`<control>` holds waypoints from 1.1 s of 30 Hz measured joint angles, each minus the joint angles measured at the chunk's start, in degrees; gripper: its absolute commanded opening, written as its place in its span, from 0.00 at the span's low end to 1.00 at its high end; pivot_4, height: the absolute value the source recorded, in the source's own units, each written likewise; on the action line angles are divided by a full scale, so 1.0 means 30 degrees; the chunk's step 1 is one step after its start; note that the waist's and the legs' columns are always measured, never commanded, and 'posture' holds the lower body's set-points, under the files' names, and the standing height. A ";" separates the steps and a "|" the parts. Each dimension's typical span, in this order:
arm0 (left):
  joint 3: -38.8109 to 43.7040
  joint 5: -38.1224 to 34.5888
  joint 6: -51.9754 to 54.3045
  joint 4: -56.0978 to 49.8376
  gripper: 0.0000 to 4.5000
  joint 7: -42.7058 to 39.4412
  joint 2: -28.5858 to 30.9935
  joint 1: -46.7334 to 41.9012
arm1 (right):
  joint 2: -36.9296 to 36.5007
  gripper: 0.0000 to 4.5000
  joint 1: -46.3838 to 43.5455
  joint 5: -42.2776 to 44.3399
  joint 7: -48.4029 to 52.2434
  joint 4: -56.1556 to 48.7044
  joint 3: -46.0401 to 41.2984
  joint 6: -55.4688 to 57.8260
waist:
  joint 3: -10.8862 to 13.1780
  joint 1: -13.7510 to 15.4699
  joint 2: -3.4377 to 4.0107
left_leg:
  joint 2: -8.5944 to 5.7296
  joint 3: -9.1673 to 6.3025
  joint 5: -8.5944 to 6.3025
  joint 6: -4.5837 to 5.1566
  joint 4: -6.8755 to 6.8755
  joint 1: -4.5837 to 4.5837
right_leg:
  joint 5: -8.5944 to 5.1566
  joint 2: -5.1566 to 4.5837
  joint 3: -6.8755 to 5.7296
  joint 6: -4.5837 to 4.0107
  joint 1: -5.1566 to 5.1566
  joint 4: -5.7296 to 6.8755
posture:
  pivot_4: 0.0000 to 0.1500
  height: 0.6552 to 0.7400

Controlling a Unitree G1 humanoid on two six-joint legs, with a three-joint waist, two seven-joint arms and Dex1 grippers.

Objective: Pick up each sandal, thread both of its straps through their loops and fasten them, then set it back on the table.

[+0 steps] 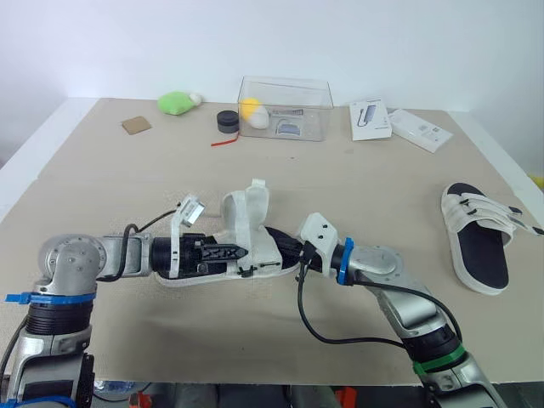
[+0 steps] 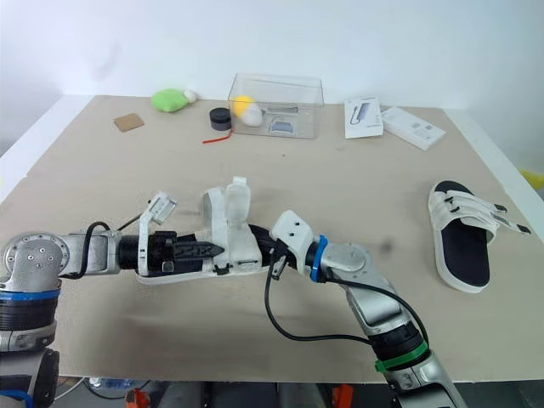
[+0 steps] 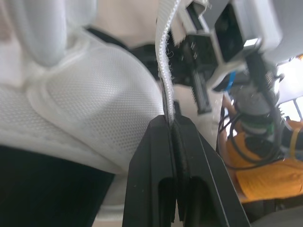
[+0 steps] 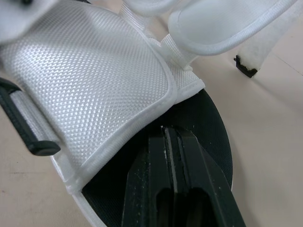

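Observation:
A white sandal (image 1: 265,252) with a black footbed lies at the table's middle front, held between both arms. One wide strap (image 1: 247,210) stands up, unfastened. My left gripper (image 1: 243,252) comes in from the left and is shut on the thin edge of a white strap (image 3: 165,61). From the right, my right gripper (image 4: 164,129) is shut, its fingertips resting on top of the sandal's black footbed (image 4: 208,127), just outside the white mesh upper (image 4: 90,71). A second white sandal (image 1: 476,235) lies flat at the right of the table.
At the table's back stand a clear plastic box (image 1: 285,109), a green soft object (image 1: 174,103), a black roll (image 1: 227,121), a brown square (image 1: 136,125) and two white cartons (image 1: 371,119) (image 1: 420,129). The right table edge (image 1: 510,161) runs close to the second sandal.

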 measured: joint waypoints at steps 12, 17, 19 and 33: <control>-0.0805 0.1078 -0.0857 -0.1760 0.01 -0.0944 0.0564 0.0608 | 0.0002 0.00 -0.0011 -0.0007 0.0003 -0.0007 -0.0005 0.0004 | -0.0001 0.0003 -0.0002 | -0.0001 0.0002 -0.0004 -0.0006 -0.0002 -0.0001 | -0.0004 -0.0003 0.0001 -0.0004 -0.0002 -0.0008 | 1.00 1.00; -0.1141 0.1738 -0.1594 -0.2441 0.10 -0.1830 0.1172 0.1011 | 0.0007 0.00 -0.0020 -0.0003 0.0012 -0.0024 0.0022 0.0002 | -0.0001 -0.0003 -0.0001 | 0.0000 0.0002 -0.0008 -0.0012 -0.0006 0.0000 | -0.0008 -0.0003 0.0001 -0.0009 -0.0010 -0.0008 | 1.00 1.00; -0.1395 0.2116 -0.2099 -0.3147 0.24 -0.2442 0.1801 0.1590 | 0.0008 0.00 -0.0056 -0.0004 0.0024 -0.0012 0.0079 0.0002 | 0.0000 -0.0040 -0.0001 | 0.0001 0.0004 -0.0014 -0.0020 -0.0010 0.0000 | -0.0012 -0.0004 0.0002 -0.0013 -0.0012 -0.0009 | 1.00 1.00; 0.2799 0.1198 -0.3624 -0.6639 0.99 -0.6777 0.6019 0.8944 | -0.0102 0.00 0.0034 0.0061 0.0161 -0.0096 0.0037 0.0001 | -0.0031 -0.0004 -0.0050 | 0.0006 0.0040 -0.0058 -0.0087 -0.0062 0.0008 | -0.0089 -0.0052 -0.0001 -0.0088 -0.0118 -0.0040 | 1.00 1.00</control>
